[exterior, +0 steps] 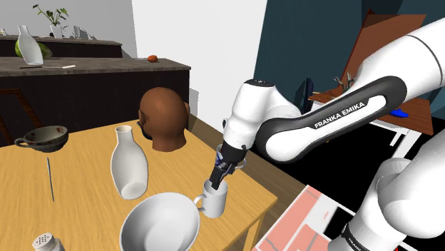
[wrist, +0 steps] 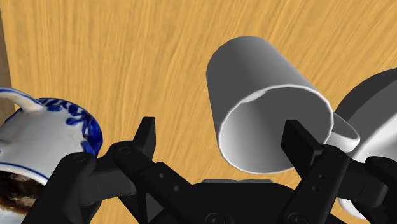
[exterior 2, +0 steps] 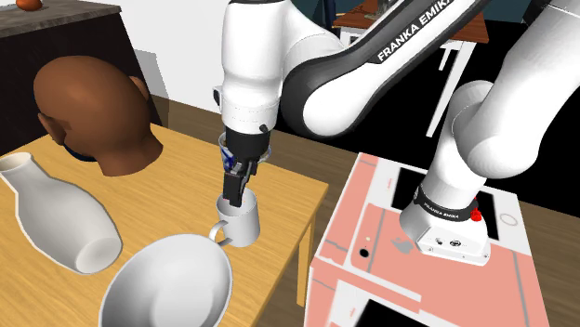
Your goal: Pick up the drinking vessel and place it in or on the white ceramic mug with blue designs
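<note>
A plain white mug (exterior: pixel 215 200) (exterior 2: pixel 240 223) (wrist: pixel 267 121) stands upright near the table's edge, its handle toward the bowl. My gripper (exterior: pixel 217 180) (exterior 2: pixel 236 193) (wrist: pixel 222 137) hangs directly over its rim, open. One finger (wrist: pixel 299 143) is over the mug's mouth and the other (wrist: pixel 146 135) is outside its wall, neither clasping it. The white mug with blue designs (wrist: pixel 48 133) (exterior 2: pixel 226 157) stands just beyond, mostly hidden behind my hand in the exterior views.
On the wooden table (exterior: pixel 85 185) lie a large white bowl (exterior: pixel 158 224) (exterior 2: pixel 167 283), a white vase (exterior: pixel 128 165) (exterior 2: pixel 60 218), a brown head model (exterior: pixel 164 118), a dark cup (exterior: pixel 46 135) and a shaker (exterior: pixel 46 244). The table edge is close to the mugs.
</note>
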